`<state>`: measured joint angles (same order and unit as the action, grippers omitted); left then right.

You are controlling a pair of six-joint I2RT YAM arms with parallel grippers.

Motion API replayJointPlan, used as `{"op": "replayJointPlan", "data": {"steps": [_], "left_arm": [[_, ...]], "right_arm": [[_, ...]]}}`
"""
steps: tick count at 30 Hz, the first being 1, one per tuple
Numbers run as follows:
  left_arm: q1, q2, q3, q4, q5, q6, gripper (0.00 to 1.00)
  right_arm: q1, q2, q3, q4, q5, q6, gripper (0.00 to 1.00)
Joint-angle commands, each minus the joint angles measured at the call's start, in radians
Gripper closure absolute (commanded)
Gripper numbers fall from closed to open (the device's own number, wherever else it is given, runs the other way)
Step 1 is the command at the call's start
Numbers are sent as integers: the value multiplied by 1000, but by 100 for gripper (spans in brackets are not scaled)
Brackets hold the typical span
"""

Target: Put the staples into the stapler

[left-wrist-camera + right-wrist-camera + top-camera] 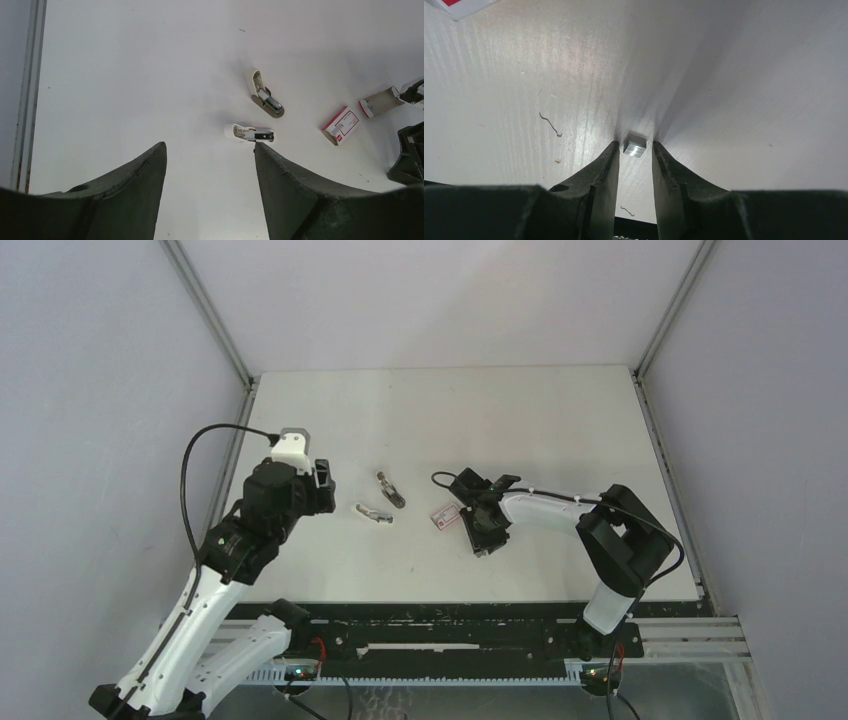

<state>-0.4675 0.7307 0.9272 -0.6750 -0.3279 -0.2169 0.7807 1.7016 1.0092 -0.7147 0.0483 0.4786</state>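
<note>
**Staple strip at the right fingertips, stapler waiting**

Right fingers (pixel 609 160) stand narrowly apart around a small silver strip of staples (pixel 635 144) on the white table (pixel 749 100), towards its near edge. Whether they pinch it I cannot tell. Pickup looks to be the step in hand. Next comes a firm lift and a carry to the beige-and-metal stapler (pixel 265 96) mid-table. Left fingers (pixel 145 175) are spread, empty. A pink-red, white-labelled staple box (pixel 341 125) lies between, with its grey inner tray (pixel 380 100) out just beside it, contents unseen.
</note>
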Motion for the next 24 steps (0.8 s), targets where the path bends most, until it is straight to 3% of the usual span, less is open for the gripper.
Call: {"op": "replayJointPlan", "data": {"steps": [1,24], "left_arm": [[12,1,-24,35,28,13,30],[23,9,-41,40,53,16,31]], "right_arm": [[14,8,27,14,6,-6,71],[20,7,41,32,21,38,77]]}}
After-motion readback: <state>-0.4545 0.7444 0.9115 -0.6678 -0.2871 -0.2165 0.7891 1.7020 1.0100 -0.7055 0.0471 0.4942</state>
